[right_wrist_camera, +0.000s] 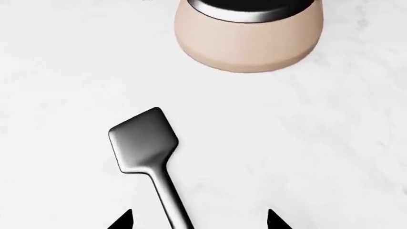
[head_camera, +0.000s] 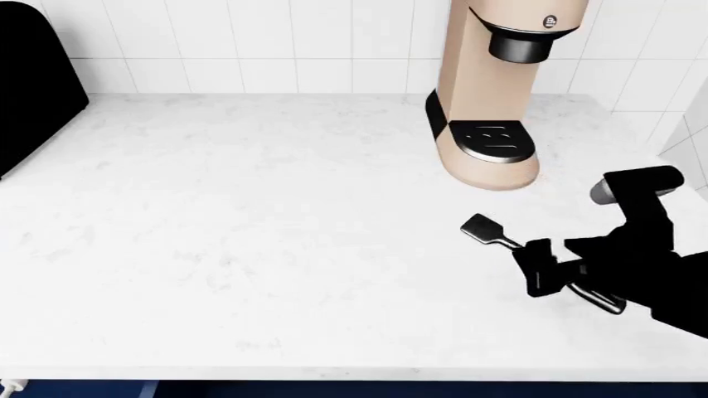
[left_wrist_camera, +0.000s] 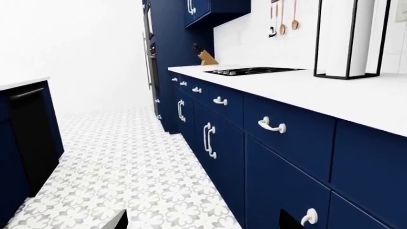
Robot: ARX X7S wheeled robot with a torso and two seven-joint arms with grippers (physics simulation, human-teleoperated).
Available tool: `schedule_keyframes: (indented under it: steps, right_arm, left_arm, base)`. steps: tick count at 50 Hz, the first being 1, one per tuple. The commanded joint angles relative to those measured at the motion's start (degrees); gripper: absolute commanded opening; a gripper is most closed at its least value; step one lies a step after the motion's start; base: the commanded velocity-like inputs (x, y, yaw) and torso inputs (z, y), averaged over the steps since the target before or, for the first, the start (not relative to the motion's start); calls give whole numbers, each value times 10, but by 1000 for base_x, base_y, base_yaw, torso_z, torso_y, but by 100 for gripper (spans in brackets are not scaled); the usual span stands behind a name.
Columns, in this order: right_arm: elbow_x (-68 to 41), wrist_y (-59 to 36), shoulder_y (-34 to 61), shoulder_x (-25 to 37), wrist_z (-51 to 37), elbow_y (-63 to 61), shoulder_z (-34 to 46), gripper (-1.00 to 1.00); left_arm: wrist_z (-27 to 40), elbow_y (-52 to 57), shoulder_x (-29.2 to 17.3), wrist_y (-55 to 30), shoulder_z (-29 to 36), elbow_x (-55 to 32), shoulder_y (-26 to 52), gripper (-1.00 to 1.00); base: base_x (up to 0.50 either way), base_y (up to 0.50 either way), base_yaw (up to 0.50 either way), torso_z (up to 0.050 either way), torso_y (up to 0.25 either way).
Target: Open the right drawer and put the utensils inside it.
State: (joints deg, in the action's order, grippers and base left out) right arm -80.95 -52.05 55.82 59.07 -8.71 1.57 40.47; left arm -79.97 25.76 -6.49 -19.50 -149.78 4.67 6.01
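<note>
The head view looks down on a white countertop (head_camera: 244, 249) where the black spatula (head_camera: 487, 230) lies flat near the right end, just in front of a beige coffee machine (head_camera: 487, 91). Its small square head is the end nearer the machine; the handle runs away from it toward the counter's front right, so the long axis is diagonal across the counter. The right gripper (head_camera: 564, 278) hangs over the handle and hides most of it in this view.

The right wrist view shows what the head view cannot: the spatula's head (right_wrist_camera: 143, 140) and neck in full, dark and glossy, with the handle passing between the two fingertips (right_wrist_camera: 122, 222). The tips stand spread to either side of the handle, apart from it, closed on nothing. The rounded base of the coffee machine (right_wrist_camera: 249, 38) sits beyond the head, apart from it.

The left wrist view shows none of this. It looks along a run of navy cabinet fronts (left_wrist_camera: 286, 133) with white handles (left_wrist_camera: 271, 126), a patterned tile floor (left_wrist_camera: 127, 167), a cooktop (left_wrist_camera: 251, 71) and a knife block (left_wrist_camera: 206, 56). Only dark slivers of the left gripper (left_wrist_camera: 203, 222) reach its edge, so whether its fingers are spread cannot be told.
</note>
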Motion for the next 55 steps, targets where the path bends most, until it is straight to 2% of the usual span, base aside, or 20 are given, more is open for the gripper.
schedule_keyframes:
  steps: [1,10,29,32,33,54,55]
  right_arm:
    - [-3,24,-26,17,7,34,-10,100]
    - [-34,1,-51,-1,53,56,7,100]
    - [-34,48,-119,-28,150,126,18,100]
    - [-39,54,-127,-24,142,114,15,100]
    - [-45,57,-139,-5,145,58,12,100]
    - [-46,57,-140,-4,144,56,11,100]
    - [-53,44,-159,3,157,-30,25,100]
  left_arm:
    - [-4,22,2,-12,2,0,8,100]
    - [-9,44,0,-31,-2,-6,6,100]
    - [-15,76,9,-36,3,-9,21,100]
    - [-16,78,9,-37,4,-8,23,100]
    - [-17,83,8,-42,4,-9,23,100]
    - [-18,83,7,-42,3,-8,23,100]
    - [-17,62,16,-16,7,-3,30,100]
  base:
    - [0,0,0,0,0]
    - [0,0,0,0,0]
    - [0,0,0,-1,0]
    - [0,0,0,-4,0]
    - [0,0,0,0,0]
    - [0,0,0,-2,0]
    - [0,0,0,0,0]
